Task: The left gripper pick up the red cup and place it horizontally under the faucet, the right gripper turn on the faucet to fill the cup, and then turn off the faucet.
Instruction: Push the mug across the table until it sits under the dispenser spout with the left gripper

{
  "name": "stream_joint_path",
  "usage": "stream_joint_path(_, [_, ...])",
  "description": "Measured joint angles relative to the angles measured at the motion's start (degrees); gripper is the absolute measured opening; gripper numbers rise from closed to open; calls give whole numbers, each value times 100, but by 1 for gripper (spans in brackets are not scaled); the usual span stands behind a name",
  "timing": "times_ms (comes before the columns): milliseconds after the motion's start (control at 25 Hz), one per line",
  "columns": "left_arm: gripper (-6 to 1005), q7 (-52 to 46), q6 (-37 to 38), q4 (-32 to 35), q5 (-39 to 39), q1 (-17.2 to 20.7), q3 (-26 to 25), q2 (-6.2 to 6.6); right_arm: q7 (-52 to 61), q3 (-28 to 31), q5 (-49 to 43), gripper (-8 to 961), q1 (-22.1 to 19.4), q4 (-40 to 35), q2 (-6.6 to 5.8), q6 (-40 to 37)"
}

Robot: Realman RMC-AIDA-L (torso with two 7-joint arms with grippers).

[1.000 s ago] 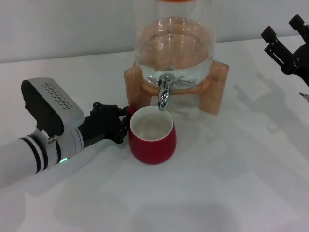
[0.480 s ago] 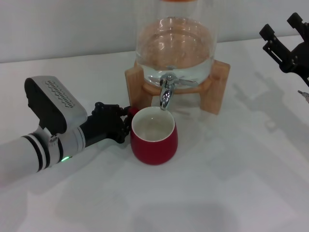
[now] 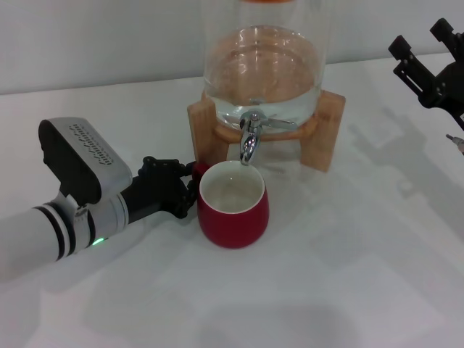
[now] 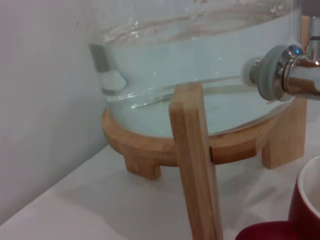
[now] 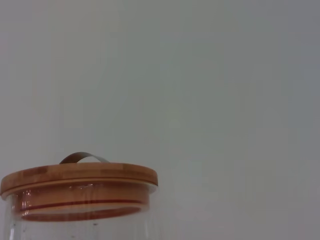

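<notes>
White table [image 3: 341,275], pale wall, left tool [image 3: 187,190] seemingly clamped on red cup [image 3: 232,214] handle

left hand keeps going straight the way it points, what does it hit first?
The squat dark red ceramic cup: the left hand is already at its handle side, pointing across toward it. Beyond that, probably the wooden stand of the glass dispenser, though depth is unclear.

White table [image 3: 348,275], pale grey wall [image 3: 109,43]
</notes>
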Motion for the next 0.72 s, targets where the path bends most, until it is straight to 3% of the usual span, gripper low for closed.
stream_joint_path(720, [302, 1, 0, -27, -34, 107, -6, -3, 0, 0, -18, 841, 34, 0, 0, 5])
